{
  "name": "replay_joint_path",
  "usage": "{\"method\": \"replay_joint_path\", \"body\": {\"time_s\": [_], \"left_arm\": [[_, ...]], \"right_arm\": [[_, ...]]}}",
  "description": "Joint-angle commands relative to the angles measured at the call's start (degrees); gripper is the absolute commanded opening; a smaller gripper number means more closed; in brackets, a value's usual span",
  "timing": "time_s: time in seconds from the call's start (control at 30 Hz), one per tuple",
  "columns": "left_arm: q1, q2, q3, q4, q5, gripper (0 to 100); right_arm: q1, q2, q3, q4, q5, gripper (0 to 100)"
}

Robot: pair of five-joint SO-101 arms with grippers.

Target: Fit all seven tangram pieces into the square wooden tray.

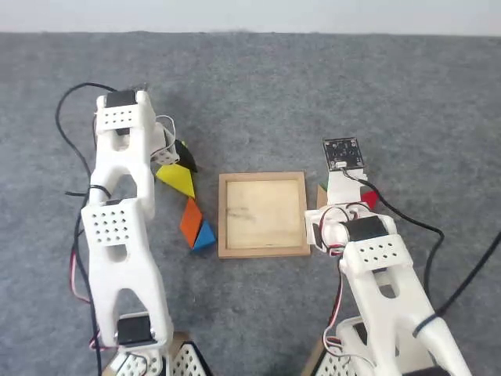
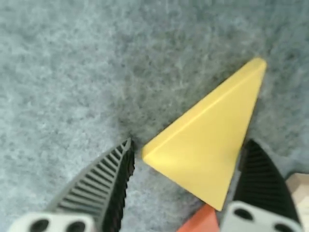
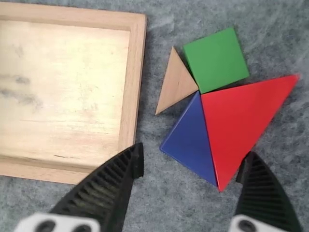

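The left gripper (image 2: 189,145) is held open around the yellow triangle (image 2: 217,130), left of the tray (image 1: 263,251) at the high view's centre. The right gripper (image 3: 194,151) is spread open over the blue triangle (image 3: 190,140) and red triangle (image 3: 241,121), right of the tray

Looking down at a flat yellow triangular piece (image 2: 207,140) lying on the fuzzy grey counter (image 2: 72,63). Got the left pincer (image 2: 188,145) spread wide around it, with one black ridged finger (image 2: 113,176) just off one corner and the other right against the opposite edge. Also spotting the tip of an orange piece (image 2: 200,221) right at the yellow corner nearest the pincer's base, plus a bit of pale wood (image 2: 300,188) beside the second finger.
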Motion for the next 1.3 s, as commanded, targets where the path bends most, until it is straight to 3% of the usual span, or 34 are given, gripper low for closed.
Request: {"method": "replay_joint_path", "body": {"time_s": [0.0,0.2,1.27], "left_arm": [[-0.1,-1.8,0.1,-1.1,0.8,33],[-0.1,-1.8,0.2,-1.1,0.7,28],[-0.3,-0.1,0.2,2.1,-0.1,24]], "right_arm": [[-0.1,-0.2,-3.2,-0.9,-0.6,31.8],[-0.1,-0.2,-3.2,-0.9,-0.6,31.8],[-0.1,0.0,-3.2,-0.9,-0.6,31.8]]}}
